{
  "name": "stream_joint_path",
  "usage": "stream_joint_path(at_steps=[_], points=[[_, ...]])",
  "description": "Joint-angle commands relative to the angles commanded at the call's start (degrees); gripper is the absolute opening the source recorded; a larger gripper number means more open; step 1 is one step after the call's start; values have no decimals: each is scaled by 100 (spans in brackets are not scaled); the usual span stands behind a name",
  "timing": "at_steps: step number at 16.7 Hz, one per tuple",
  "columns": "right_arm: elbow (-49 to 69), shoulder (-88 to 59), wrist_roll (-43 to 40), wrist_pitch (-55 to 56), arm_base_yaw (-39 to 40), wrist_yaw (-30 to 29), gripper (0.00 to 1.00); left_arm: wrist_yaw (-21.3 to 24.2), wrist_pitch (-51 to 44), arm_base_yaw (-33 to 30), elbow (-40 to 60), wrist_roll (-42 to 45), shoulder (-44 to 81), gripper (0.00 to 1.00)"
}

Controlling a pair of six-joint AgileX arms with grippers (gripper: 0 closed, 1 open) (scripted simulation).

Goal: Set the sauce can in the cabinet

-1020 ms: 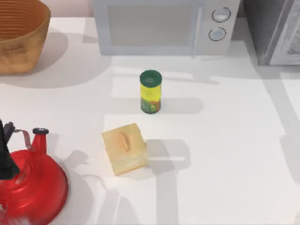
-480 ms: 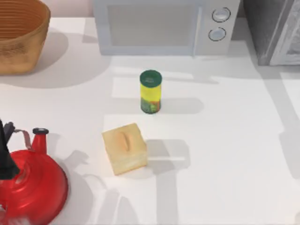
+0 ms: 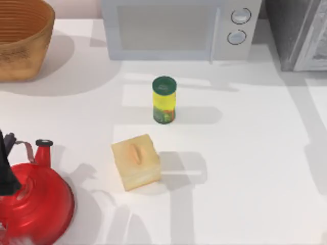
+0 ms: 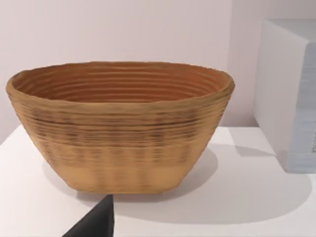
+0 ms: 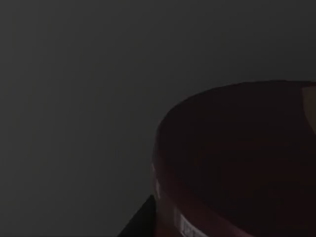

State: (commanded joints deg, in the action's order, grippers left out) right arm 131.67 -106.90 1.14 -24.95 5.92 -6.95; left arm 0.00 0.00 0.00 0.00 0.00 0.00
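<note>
Maroon and dim, the sauce can [image 5: 237, 163] sits close before the right wrist camera in a dark view; a pale strip of label shows low on its side, but no writing on it can be read, and what surrounds the can is too dark to make out. Whether the right claw is pinching it or spread apart, I cannot tell.

From above, the cabinet [image 3: 299, 33] is cut off at the far right corner: a dark grey box with a pale door panel. Left of it stands a light grey microwave [image 3: 179, 28] with two round knobs, its top cropped. A slim green-topped can [image 3: 164, 100] stands upright near the table's [image 3: 245, 168] middle; its yellow and green label has no legible words. Nearer lies a tan bread block [image 3: 136, 161], and at the near left a red kettle [image 3: 33, 201], partly cut off. A woven basket [image 3: 20, 38] sits at the far left, and fills much of the left wrist view [image 4: 118, 128]. The left claw's state I cannot tell.
</note>
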Motion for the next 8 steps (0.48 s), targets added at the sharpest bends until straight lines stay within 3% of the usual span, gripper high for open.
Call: stream_joint_path(at_steps=[2,8], points=[[0,0,0,0,0,0,98,0,0,0,0,0,0,100],[0,0,0,0,0,0,100,0,0,0,0,0,0,100]])
